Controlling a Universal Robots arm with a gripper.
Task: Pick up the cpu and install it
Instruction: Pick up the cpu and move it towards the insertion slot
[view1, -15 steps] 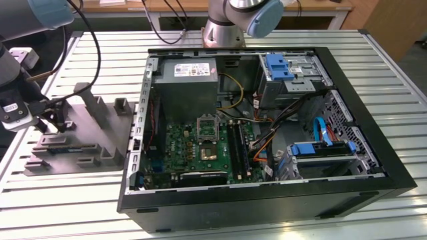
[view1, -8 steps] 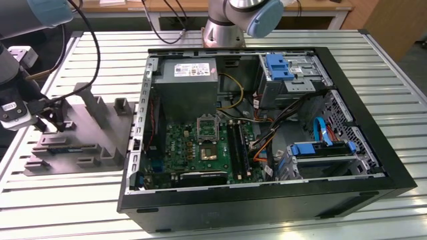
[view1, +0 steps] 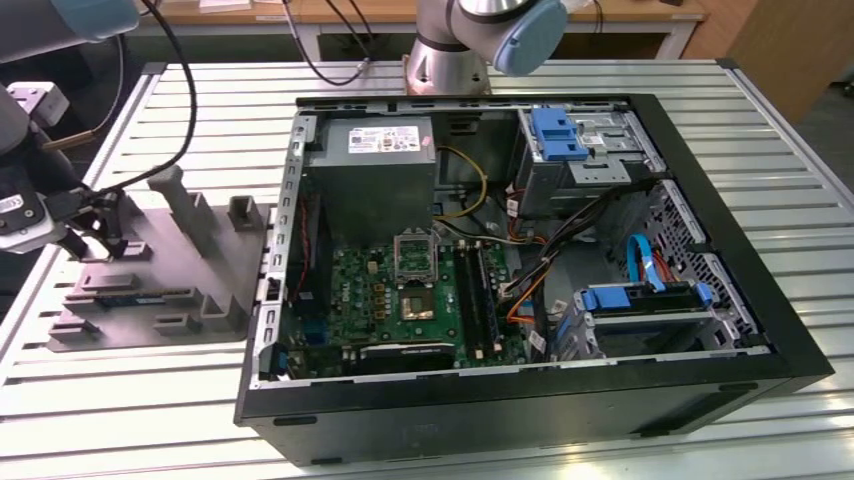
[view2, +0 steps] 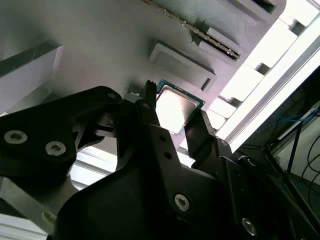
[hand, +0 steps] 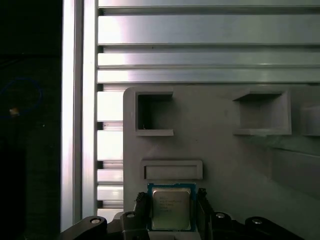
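At the slatted counter (view1: 747, 150), the arm's hand (view1: 96, 245) hangs low over the grey tray (view1: 220, 255), at nine o'clock of the open computer case (view1: 534, 400) in the exterior view. In both wrist views its two fingers (hand: 141, 206) are drawn in against opposite edges of the cpu (hand: 171, 209), clamped on the chip, which sits squarely between them with its silvery top facing up. Whether the chip has cleared the tray cannot be told. The black socket (view1: 418, 302) on the green board lies well apart from the hand, at about three o'clock from it across the case wall in the exterior view, so the carry appears to run straight along that line.
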